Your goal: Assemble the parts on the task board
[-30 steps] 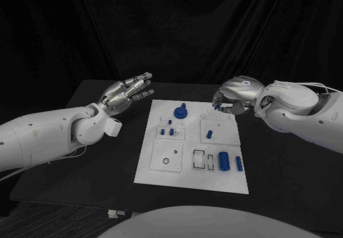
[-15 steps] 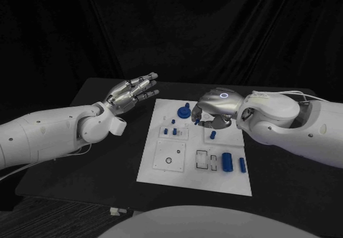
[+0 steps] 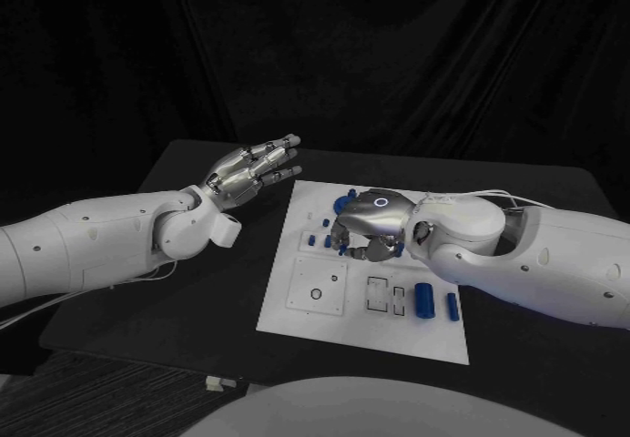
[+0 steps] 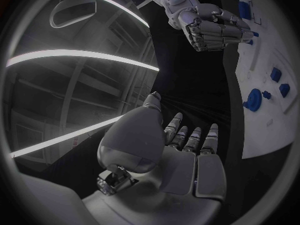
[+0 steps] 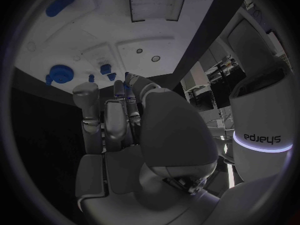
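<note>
Black table [image 3: 197,300]; right robot hand [image 3: 365,228] over task board [image 3: 329,328] middle, fingers curled.

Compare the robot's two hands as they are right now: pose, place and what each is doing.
The left hand is raised beside the task board, off its left edge; the right hand hangs over the board's middle. The left hand's fingers are stretched out and apart, holding nothing; the right hand's fingers curl down, seemingly around a small blue part. Both are silver, on white arms.

Black table [image 3: 171,291]; dark curtain [image 3: 394,73] behind it.
</note>
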`<control>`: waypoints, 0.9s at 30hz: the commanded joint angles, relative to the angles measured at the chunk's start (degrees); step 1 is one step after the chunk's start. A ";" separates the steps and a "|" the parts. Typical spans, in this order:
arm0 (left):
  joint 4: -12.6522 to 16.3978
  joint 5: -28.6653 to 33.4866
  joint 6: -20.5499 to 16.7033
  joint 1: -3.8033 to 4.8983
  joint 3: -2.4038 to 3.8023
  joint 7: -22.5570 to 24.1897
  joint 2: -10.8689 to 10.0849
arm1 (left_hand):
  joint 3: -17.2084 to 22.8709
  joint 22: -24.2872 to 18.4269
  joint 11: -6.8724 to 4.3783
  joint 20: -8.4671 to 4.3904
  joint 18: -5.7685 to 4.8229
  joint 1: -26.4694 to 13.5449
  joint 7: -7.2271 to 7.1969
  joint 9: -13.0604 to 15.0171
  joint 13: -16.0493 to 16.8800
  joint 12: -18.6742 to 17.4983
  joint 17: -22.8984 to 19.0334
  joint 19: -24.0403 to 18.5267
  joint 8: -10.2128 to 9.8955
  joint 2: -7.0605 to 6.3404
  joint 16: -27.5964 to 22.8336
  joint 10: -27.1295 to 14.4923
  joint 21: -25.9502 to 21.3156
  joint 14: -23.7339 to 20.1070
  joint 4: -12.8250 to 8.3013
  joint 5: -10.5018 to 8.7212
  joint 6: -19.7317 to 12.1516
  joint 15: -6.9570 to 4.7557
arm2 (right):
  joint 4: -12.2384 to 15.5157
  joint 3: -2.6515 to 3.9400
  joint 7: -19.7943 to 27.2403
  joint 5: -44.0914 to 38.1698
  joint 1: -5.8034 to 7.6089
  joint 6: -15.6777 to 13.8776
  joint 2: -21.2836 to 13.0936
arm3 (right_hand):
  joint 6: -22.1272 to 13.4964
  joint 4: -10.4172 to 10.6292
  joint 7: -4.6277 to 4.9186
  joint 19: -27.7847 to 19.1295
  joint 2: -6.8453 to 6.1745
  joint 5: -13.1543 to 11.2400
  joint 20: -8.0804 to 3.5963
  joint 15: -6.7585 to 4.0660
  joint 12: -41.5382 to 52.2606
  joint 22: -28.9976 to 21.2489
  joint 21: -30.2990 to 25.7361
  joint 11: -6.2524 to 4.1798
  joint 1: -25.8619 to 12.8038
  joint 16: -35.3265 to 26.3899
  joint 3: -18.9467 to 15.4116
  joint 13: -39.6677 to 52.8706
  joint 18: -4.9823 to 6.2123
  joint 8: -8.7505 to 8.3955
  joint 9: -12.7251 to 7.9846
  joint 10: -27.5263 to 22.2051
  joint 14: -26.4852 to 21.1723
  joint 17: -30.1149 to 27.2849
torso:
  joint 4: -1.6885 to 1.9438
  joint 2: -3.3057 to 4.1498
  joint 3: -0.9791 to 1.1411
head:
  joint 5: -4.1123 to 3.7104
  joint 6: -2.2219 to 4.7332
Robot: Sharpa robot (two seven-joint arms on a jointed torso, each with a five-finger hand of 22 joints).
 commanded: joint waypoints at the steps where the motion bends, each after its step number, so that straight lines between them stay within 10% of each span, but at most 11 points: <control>1: 0.03 0.42 0.87 -0.24 0.05 0.60 0.26 | 0.03 0.06 0.41 0.04 0.36 0.32 -0.15 0.00 0.06 0.05 0.03 0.29 0.12 0.10 0.07 0.01 0.25 -0.12 -0.32 0.26 -0.21 0.38 | -0.63 0.04 -0.24 -0.45 -0.69 0.43 0.86 | -0.19 -0.21 0.36 -0.24 0.25 -0.01 0.09 0.31 -0.39 5.38 -0.28 0.28 0.27 -0.22 0.22 0.02 0.89 -0.41 0.10 0.04 -0.01 0.00 | -0.06 0.00 -0.01 | 0.21 0.00; 27: -0.56 0.42 1.79 -1.05 0.05 0.67 0.76 | 0.06 0.22 0.37 0.09 0.29 0.53 -0.11 0.00 0.03 0.01 0.04 0.39 0.11 0.18 0.08 -0.10 0.28 -0.11 -0.52 0.44 -0.24 0.48 | -4.16 0.04 -0.24 -0.45 -3.81 0.33 3.83 | -0.31 -0.72 0.53 -0.38 0.17 0.51 0.21 0.44 -0.69 5.35 -0.54 0.43 0.62 -0.07 0.47 -0.03 0.98 -0.84 0.08 0.17 0.03 0.16 | -0.06 -0.13 -0.02 | 0.86 0.00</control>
